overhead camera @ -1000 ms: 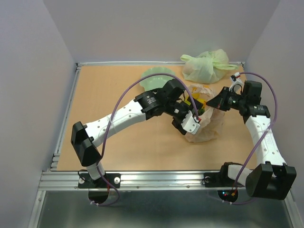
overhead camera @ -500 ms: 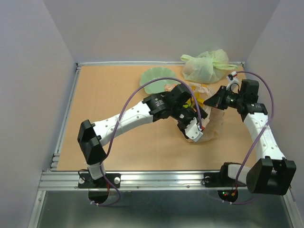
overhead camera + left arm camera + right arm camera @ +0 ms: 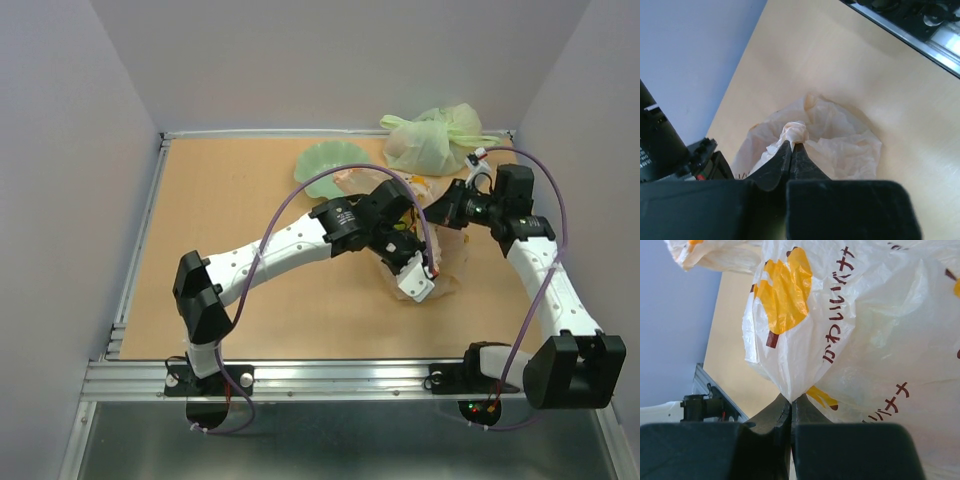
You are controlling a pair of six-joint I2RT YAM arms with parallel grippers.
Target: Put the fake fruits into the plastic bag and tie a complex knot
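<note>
The left end effector and the right end effector each clamp a gathered fold of the thin, crinkly, translucent plastic bag.

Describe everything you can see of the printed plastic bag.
The plastic bag is thin, crinkly and translucent whitish-beige, printed with orange-yellow shapes and dark red-brown Japanese lettering. It sits crumpled on the wooden table between the arms, near a knotted pale green bag. The left gripper pinches a bunched tuft of its film with shut jaws; the right gripper pinches a fold on its other side, jaws shut too.
</note>
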